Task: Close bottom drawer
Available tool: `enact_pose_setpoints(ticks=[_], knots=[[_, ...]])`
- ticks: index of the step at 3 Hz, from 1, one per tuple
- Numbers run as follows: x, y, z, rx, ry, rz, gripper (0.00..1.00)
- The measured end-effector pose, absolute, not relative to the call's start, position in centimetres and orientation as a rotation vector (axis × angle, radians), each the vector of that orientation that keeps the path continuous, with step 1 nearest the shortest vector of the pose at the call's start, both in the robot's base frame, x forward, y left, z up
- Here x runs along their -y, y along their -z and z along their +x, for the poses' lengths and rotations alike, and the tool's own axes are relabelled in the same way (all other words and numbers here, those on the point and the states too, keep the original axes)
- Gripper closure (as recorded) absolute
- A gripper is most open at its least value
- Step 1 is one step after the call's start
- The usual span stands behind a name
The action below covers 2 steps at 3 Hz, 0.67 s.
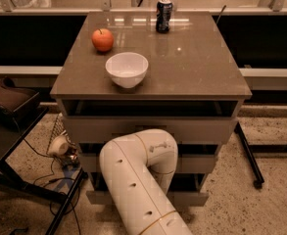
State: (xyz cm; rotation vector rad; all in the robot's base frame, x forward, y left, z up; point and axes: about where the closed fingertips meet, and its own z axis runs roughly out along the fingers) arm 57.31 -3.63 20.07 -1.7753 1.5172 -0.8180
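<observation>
The cabinet has three pale drawer fronts under a brown top. The bottom drawer is the lowest front; it stands a little out from the cabinet with a dark gap above it. Its centre and handle are hidden behind my white arm, which rises from the bottom edge and bends at an elbow in front of the middle drawer. My gripper is hidden behind that elbow, somewhere by the drawer fronts, and does not show.
On the top sit an apple, a white bowl and a soda can. A dark stand and cables with a small wire object are on the left. A black floor leg runs on the right.
</observation>
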Motion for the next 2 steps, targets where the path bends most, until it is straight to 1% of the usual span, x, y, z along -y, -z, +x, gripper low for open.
enact_pose_setpoints(ticks=[1,2], knots=[[3.2,-19.7,59.0,-1.521,0.797,-1.869,1.00],[2.7,-21.3,64.1,-1.488,0.845,-1.976,1.00]])
